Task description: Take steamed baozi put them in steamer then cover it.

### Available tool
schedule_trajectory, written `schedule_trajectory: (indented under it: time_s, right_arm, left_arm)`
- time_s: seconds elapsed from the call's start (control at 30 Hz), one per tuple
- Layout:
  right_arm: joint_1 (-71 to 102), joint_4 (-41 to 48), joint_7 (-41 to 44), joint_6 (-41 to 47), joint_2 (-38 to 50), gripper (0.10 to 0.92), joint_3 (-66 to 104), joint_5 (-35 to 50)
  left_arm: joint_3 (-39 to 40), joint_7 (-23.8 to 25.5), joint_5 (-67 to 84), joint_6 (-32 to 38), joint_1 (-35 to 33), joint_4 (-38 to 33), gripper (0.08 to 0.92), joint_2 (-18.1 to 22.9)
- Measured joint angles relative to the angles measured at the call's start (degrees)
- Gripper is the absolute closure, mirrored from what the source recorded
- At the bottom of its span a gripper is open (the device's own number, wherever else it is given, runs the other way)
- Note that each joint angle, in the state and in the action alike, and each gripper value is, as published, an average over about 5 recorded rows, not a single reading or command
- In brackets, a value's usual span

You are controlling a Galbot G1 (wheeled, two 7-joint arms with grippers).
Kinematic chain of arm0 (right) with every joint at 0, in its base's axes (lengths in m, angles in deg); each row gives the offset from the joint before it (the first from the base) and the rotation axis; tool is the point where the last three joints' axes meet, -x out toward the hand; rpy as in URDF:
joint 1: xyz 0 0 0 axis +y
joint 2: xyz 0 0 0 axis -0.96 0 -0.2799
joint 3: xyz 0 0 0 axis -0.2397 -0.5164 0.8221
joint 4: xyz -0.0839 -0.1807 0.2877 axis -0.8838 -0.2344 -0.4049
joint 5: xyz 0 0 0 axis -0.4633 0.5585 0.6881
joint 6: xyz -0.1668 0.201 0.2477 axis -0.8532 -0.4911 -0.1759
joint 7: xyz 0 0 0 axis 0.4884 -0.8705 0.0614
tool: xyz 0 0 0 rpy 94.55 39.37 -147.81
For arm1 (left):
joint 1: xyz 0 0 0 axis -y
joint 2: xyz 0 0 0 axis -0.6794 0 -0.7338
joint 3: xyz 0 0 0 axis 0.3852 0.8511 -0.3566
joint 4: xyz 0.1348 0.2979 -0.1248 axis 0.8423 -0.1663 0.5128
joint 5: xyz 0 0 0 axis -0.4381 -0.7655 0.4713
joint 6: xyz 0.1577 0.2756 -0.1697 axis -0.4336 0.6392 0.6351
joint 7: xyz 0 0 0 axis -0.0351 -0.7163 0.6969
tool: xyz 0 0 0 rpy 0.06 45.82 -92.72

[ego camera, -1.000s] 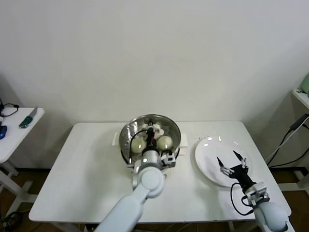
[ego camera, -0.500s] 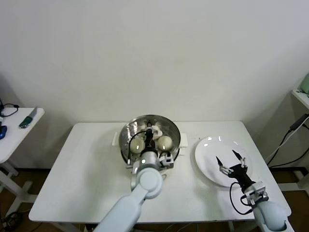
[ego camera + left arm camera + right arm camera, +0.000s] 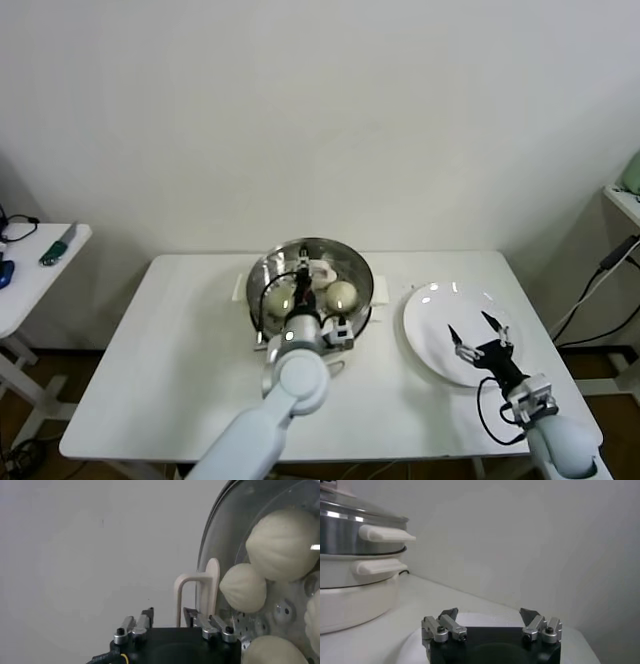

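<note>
The steamer (image 3: 364,283) stands at the table's back middle on its white cooker base (image 3: 350,600). The glass cover (image 3: 335,256) lies on it, with its white handle (image 3: 326,271) at centre. Steamed baozi (image 3: 342,294) show through the glass, and several show in the left wrist view (image 3: 285,542). My left gripper (image 3: 300,283) hovers over the cover, just left of the handle (image 3: 197,597). Its fingers are open and hold nothing (image 3: 167,614). My right gripper (image 3: 478,335) rests open and empty over the white plate (image 3: 430,310).
A small side table (image 3: 40,262) with tools stands at far left. A shelf and a black cable (image 3: 600,285) are at far right. The steamer's side handles (image 3: 385,532) stick out toward the plate.
My left gripper has shifted slightly left, off the cover's handle, which now shows free beside it. The cover stays on the steamer. The right arm has not moved.
</note>
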Motion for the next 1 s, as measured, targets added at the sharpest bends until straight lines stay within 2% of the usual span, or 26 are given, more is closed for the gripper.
schedule_trajectory:
  time_s: [0.37, 0.47, 0.73, 1.0]
  right_arm:
    - [-0.7, -1.5, -0.9, 4.1, 0.0, 0.203, 0.8, 2.8]
    - [-0.8, -1.8, -1.4, 5.0, 0.1, 0.203, 1.1, 3.2]
    - [-0.1, -3.0, -1.6, 6.1, 0.1, 0.203, 1.8, 4.3]
    - [1.6, -4.1, -0.9, 5.4, -0.6, 0.203, 2.7, 4.6]
  left_arm:
    - [-1.7, -0.8, 5.0, 0.0, -4.2, -8.4, 0.235, -5.1]
    - [-2.2, -1.3, 7.1, 0.0, -6.1, -11.4, 0.188, -6.7]
    - [-5.9, -5.6, 15.5, -0.1, -11.8, -19.3, 0.177, -10.0]
    - [-20.0, -13.0, 35.0, -0.1, -21.5, -23.7, 0.177, -9.9]
